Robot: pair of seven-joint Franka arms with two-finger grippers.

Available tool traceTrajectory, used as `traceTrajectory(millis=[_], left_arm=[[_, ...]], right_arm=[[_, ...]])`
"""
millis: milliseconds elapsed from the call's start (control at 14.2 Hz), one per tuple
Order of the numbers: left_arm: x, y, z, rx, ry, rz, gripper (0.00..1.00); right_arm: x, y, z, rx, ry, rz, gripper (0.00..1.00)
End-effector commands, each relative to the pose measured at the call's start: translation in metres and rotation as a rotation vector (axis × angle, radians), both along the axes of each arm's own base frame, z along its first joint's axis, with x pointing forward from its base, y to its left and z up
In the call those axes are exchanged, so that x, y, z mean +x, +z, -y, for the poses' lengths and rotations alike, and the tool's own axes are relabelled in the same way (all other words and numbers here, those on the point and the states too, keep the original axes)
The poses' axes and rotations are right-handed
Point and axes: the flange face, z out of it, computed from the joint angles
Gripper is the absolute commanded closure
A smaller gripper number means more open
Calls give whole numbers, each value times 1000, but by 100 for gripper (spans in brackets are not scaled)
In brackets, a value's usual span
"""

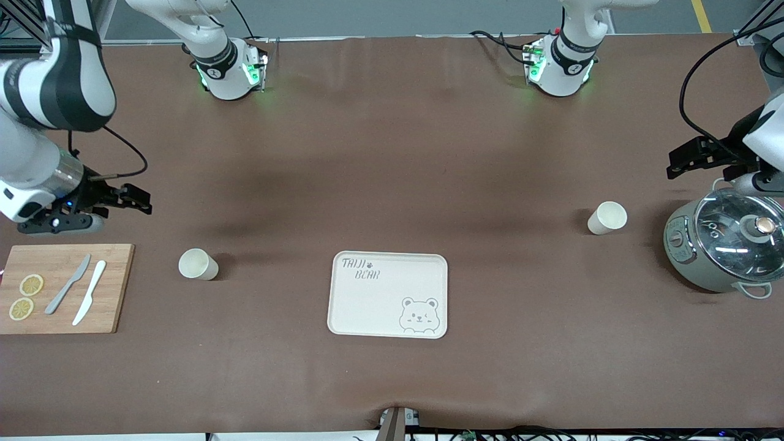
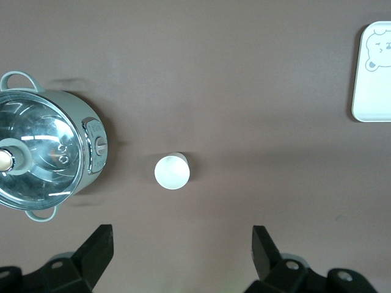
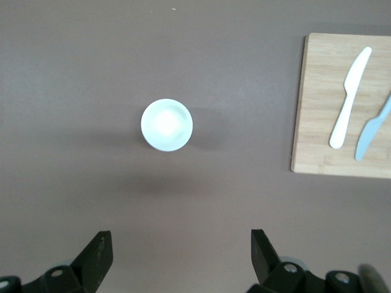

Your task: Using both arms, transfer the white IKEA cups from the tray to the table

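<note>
Both cups already stand upright on the bench, and the tray (image 1: 389, 294) lies bare midway along the bench, so the carrying looks done and what remains, by my reading, is to get the arms clear without upsetting anything.

One cup (image 1: 198, 264) stands toward the right arm's end, between the tray and the cutting board (image 1: 61, 288), well apart from both. The other cup (image 1: 607, 217) stands toward the left arm's end, near the pot (image 1: 726, 245) and a little farther from the front camera than the tray.

The right gripper (image 1: 125, 202) hangs over bare bench just above the board's end, fingers (image 3: 98, 253) spread wide and holding nothing; its wrist view looks straight down on its cup (image 3: 167, 124), which is free of the fingers. The left gripper (image 1: 695, 158) hangs above the pot's end of the bench, fingers (image 2: 98, 244) also wide and empty, with its cup (image 2: 171, 171) apart from them.

To finish well:
- Keep both sets of fingers wide.
- Pull each arm up and away toward its own end of the bench.
- Mind the pot's glass lid under the left arm.
- Mind the knives (image 1: 79, 291) and lemon slices (image 1: 26, 296) under the right.
</note>
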Motion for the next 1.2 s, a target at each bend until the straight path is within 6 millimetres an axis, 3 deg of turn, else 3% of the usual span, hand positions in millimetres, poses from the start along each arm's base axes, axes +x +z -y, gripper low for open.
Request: traceTrajectory(millis=[0,634,1128], left_arm=[[-1,4,1,21,-8,-3,0],[2,1,8,21,-23,-6,0],[3,0,0,18,-17,-7,0]], right_arm=[[-10,38,-8,-12,-49,-29,0],[-30,122,-16,-39,-28,-37,0],[-31,146,-18,-40,-25,-26,0]])
